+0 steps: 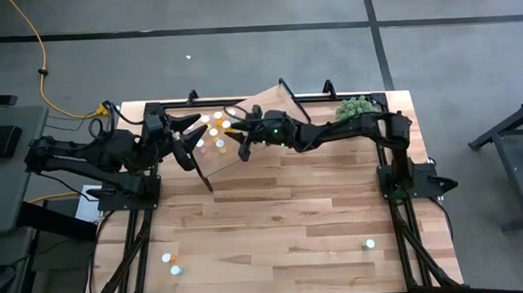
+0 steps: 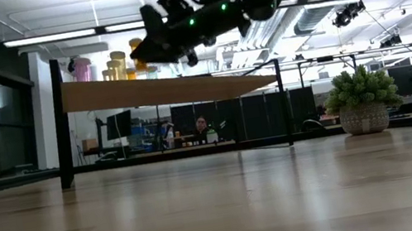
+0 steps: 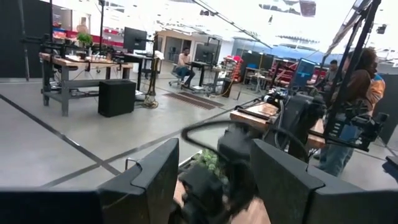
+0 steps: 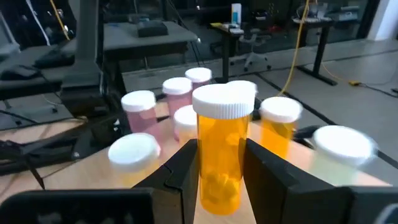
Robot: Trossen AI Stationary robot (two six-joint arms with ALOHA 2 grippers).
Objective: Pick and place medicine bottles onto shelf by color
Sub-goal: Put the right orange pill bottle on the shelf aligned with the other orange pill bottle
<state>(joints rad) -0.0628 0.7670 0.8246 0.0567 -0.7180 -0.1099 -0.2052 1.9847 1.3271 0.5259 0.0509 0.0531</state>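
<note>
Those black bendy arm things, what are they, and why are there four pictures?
They are two robot arms, each ending in a two-finger gripper. One picture looks down from above, one looks level across the table, and two come from small cameras on the arms' wrists. On the wooden table stands a light-wood shelf on thin black legs, with small medicine bottles already on it. A fuzzy green plant sits in a corner, and three more bottles wait at the near edge. The right gripper holds an orange bottle with a white cap above the shelf. The left gripper is open and empty beside it.
</note>
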